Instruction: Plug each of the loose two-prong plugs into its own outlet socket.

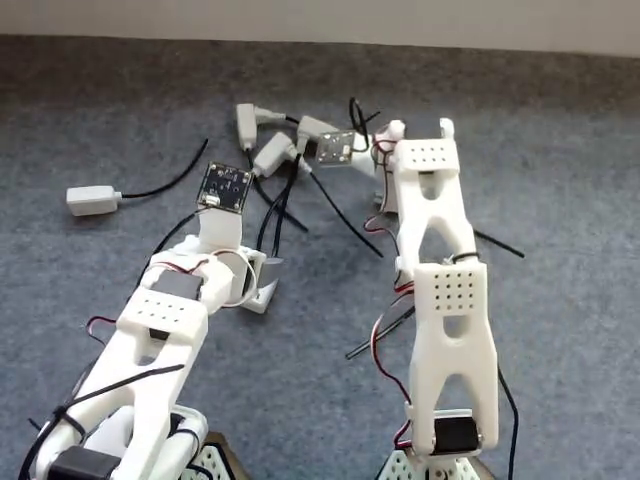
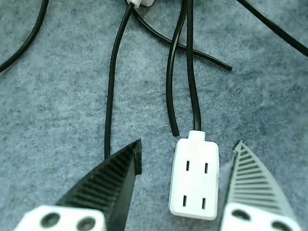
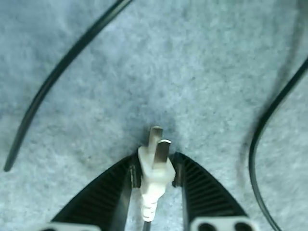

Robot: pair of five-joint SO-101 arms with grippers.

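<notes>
Your left tool (image 2: 188, 144) spread wide, outlet socket (image 2: 195, 180) flat between its jaws on the carpet (image 2: 57, 96). Your right tool (image 3: 156, 161) clenched on two-prong plug (image 3: 155, 175), prongs pointing away.

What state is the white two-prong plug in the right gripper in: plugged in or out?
Out. The white two-prong plug is clamped in the right gripper, both metal prongs bare over grey carpet, touching no socket.
</notes>
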